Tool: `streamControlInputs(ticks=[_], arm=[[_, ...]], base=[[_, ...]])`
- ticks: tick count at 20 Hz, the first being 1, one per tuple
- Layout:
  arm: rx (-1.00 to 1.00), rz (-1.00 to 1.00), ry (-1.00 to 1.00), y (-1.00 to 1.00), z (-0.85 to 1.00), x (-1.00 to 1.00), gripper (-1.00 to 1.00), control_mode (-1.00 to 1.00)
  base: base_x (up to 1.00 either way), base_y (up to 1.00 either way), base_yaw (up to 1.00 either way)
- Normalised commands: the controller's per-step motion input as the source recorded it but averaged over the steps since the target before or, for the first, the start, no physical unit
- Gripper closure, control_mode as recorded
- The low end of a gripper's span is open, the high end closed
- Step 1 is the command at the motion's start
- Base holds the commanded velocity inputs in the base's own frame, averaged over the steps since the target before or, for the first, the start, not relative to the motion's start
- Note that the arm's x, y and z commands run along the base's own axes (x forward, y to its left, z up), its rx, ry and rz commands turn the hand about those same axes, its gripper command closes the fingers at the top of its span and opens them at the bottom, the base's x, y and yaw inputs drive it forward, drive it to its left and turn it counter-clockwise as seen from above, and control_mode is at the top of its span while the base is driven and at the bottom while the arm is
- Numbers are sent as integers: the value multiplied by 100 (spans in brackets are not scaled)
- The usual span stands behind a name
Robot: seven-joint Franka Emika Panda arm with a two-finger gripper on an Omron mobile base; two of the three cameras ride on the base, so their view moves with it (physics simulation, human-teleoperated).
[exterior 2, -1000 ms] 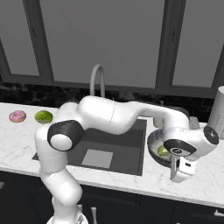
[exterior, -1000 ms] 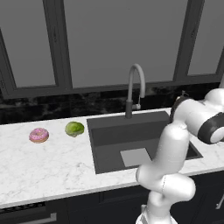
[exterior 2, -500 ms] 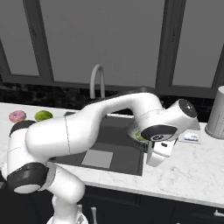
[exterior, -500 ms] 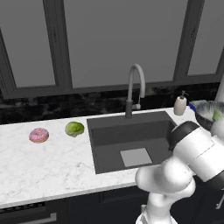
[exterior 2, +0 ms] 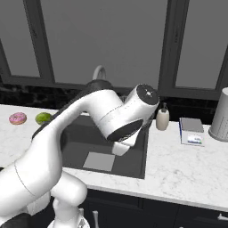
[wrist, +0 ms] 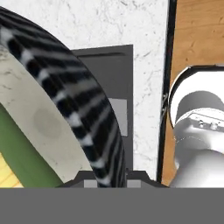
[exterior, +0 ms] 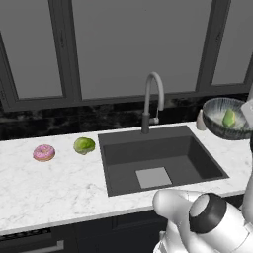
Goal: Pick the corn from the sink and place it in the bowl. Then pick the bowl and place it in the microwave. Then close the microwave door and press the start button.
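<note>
Two jaws astride bowl [wrist: 65, 109] rim | corn [exterior: 229, 118] inside bowl

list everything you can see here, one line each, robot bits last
bowl: one, dark woven outside, pale inside, lifted above the sink
corn: one, yellow-green, inside the bowl
sink: one, dark grey basin with a light grey square at its bottom, set in the counter
faucet: one, curved steel, behind the sink
donut: one, pink, on the counter left of the sink
round vegetable: one, green, beside the donut
soap bottle: one, cream, behind the sink's right corner
small box: one, grey-topped, on the right counter
canister: one, silver, far right
counter: white marble
end effector: shut on the bowl's rim
arm: white, dark joints
</note>
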Motion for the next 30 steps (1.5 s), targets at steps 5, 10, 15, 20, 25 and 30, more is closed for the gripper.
streamControlInputs(ticks=[5,10,15,20,25,30], arm=[[-1,1,-2,99,93,-24,100,-100],[-9,5,0,87,77,-23,100,-100],[-2,1,0,73,37,-34,100,-100],[0,0,-2,46,27,-30,100,-100],[0,0,0,18,25,-27,100,-100],[11,0,0,9,23,-30,100,-100]], base=[[0,0,0],[0,0,0],[0,0,0],[0,0,0],[0,0,0],[0,0,0]])
